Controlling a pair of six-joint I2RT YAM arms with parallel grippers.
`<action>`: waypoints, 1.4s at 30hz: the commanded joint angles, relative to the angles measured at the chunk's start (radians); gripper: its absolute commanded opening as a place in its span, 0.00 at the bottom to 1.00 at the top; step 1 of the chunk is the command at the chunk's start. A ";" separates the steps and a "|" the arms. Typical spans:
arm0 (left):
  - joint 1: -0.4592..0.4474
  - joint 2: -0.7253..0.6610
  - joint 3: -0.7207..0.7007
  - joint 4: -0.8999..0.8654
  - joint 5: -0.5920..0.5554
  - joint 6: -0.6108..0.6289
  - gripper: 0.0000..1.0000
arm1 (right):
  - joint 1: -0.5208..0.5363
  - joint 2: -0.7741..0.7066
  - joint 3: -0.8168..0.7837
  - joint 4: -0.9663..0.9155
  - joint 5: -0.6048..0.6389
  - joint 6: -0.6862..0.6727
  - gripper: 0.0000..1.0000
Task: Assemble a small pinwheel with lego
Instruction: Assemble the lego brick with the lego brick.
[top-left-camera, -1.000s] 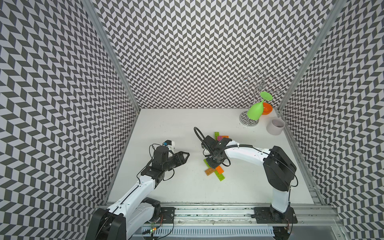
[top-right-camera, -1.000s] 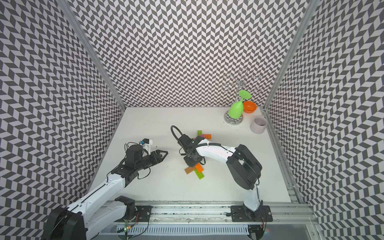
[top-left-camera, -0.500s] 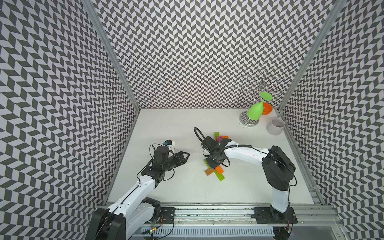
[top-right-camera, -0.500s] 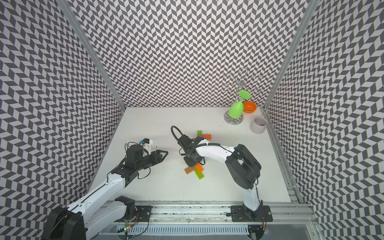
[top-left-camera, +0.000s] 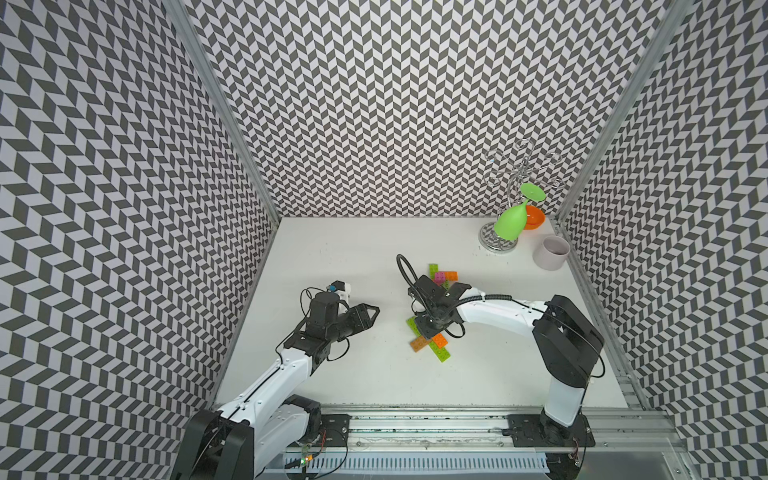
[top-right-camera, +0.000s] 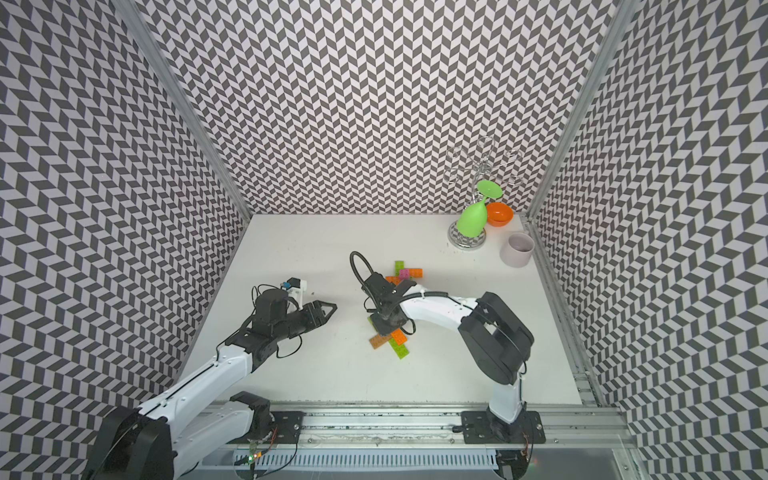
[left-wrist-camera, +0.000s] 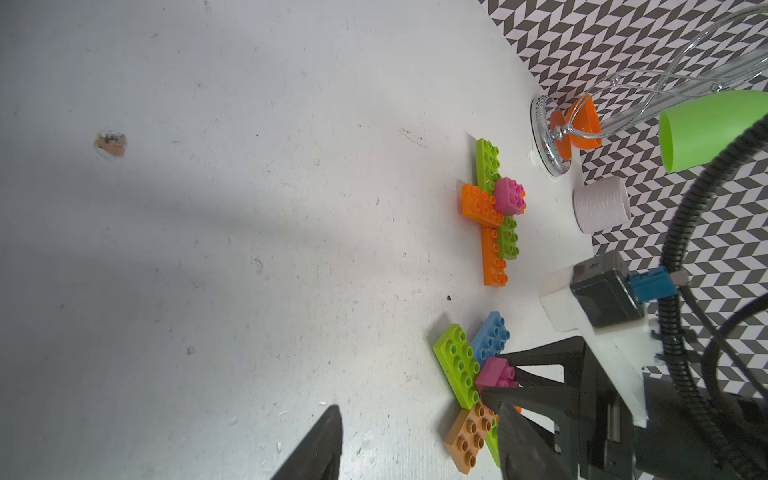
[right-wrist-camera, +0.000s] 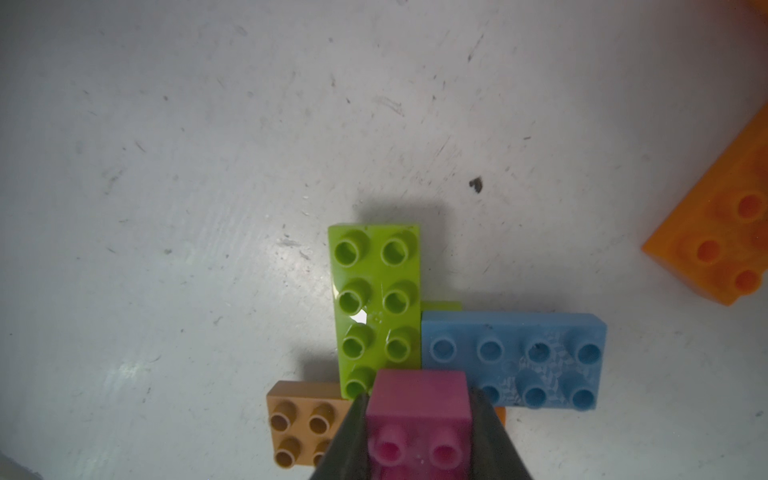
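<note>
**Fig.** White, scuffed worktop (top-left-camera: 353, 257) enclosed by chevron-patterned walls. Set against the views of a second earlier, my right arm has shifted slightly, the bricks look unmoved. I judge that I am dwelling on a press-fit, seating the hub rather than carrying it.

- **Right hand** (right-wrist-camera: 417, 405), just right of centre in both top views: narrowly closed, clamping the pink square brick (right-wrist-camera: 415, 449) by its two sides.
- **Pinwheel:** the pink square brick sits where the lime green brick (right-wrist-camera: 376, 299), blue brick (right-wrist-camera: 511, 357) and brown brick (right-wrist-camera: 303, 419) meet as flat studded blades. An orange brick (top-left-camera: 439, 340) peeks out beneath.
- **Left hand** (top-left-camera: 368, 313), left of centre: fingers parted, empty, well apart from the bricks.
- **Second lego cluster** (left-wrist-camera: 494, 208): lies nearer the back wall.
</note>
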 joint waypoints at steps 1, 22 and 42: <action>-0.007 -0.005 0.030 0.014 0.002 0.009 0.59 | 0.037 0.166 -0.075 -0.081 -0.132 0.069 0.00; -0.005 -0.006 0.037 0.002 0.025 0.022 0.59 | 0.048 0.167 -0.006 -0.104 -0.081 -0.051 0.00; -0.005 -0.015 0.043 -0.015 0.022 0.023 0.59 | 0.048 0.061 0.167 -0.178 -0.021 0.269 0.29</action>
